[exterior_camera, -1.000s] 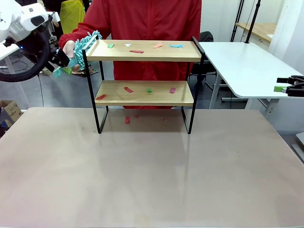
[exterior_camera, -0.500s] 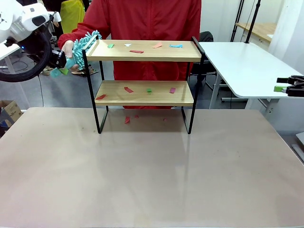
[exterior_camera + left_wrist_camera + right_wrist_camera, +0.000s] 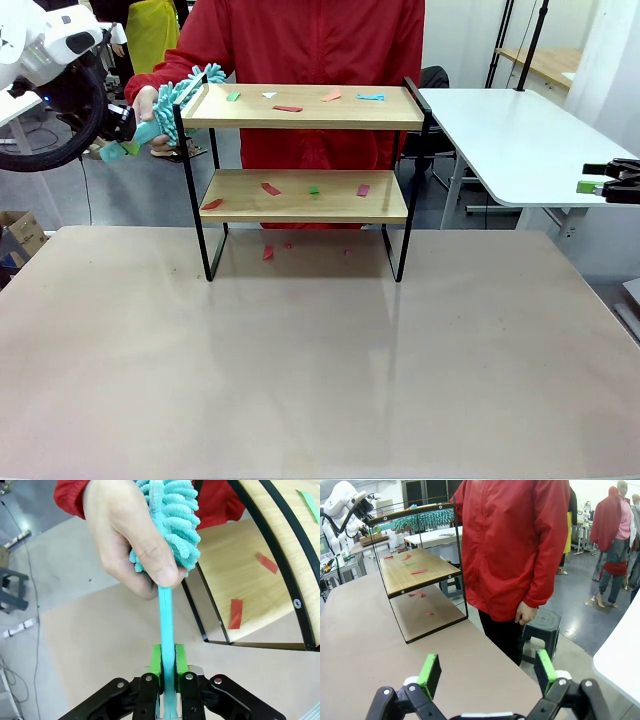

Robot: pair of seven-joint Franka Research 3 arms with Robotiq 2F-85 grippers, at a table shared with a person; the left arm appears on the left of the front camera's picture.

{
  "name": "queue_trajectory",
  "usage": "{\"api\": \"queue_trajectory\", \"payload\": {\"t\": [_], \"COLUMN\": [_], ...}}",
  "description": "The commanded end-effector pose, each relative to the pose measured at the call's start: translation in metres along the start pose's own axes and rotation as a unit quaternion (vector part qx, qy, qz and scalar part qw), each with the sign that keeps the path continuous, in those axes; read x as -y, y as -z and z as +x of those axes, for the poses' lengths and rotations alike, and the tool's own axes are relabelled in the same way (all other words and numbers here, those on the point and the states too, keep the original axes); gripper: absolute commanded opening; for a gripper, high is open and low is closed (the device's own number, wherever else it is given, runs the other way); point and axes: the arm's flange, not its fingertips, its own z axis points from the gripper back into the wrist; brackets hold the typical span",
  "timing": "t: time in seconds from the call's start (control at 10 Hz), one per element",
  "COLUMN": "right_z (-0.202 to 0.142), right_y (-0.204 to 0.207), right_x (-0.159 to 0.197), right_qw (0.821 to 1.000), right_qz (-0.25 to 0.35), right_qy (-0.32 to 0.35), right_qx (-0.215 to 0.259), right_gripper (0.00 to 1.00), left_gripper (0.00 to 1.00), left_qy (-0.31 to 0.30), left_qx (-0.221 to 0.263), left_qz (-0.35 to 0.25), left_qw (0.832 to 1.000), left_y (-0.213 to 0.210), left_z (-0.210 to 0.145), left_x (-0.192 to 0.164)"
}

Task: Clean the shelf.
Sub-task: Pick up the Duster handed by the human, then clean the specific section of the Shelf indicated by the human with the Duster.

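Left pincer [image 3: 168, 654] clamping duster handle [image 3: 166, 610], person's hand [image 3: 122, 535] on it, right pincer [image 3: 487, 667] agape

duster handle [image 3: 166, 611] end hidden between jaws, shelf [image 3: 245, 575] cropped

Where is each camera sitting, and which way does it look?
Front view: between the arms, facing across the beige tabletop at the black-framed wooden two-tier shelf and the person in red; left arm at left.
Left wrist view: on that wrist, looks along the left gripper, shut on the fluffy teal duster a person's hand also holds.
Right wrist view: on that wrist, past the open right gripper toward the shelf's end.
All three share shelf and duster.
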Motion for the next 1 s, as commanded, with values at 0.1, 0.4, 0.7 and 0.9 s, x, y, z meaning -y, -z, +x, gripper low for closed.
{"api": "queue_trajectory", "payload": {"t": [0.1,0.4,0.7,0.9], "right_z": [0.0095,0.0095,0.0095,0.0095], "right_y": [0.0018,0.0018,0.0018,0.0018], "right_x": [-0.0011,-0.0011,-0.0011,-0.0011], "right_qw": [1.000,1.000,1.000,1.000], "right_qz": [-0.007,-0.007,-0.007,-0.007], "right_qy": [0.006,0.006,0.006,0.006], "right_qx": [-0.004,-0.004,-0.004,-0.004], "right_gripper": [1.00,1.00,1.00,1.00], "left_gripper": [0.00,0.00,0.00,0.00], "left_qy": [-0.017,0.000,0.000,0.000], "left_qx": [0.018,0.002,0.002,0.002], "left_qz": [0.018,0.003,0.003,0.003], "left_qw": [1.000,1.000,1.000,1.000], "left_y": [-0.0027,-0.0005,-0.0005,-0.0005], "left_z": [-0.0018,0.0005,0.0005,0.0005], "left_x": [-0.0029,-0.0003,-0.0003,-0.0003]}}
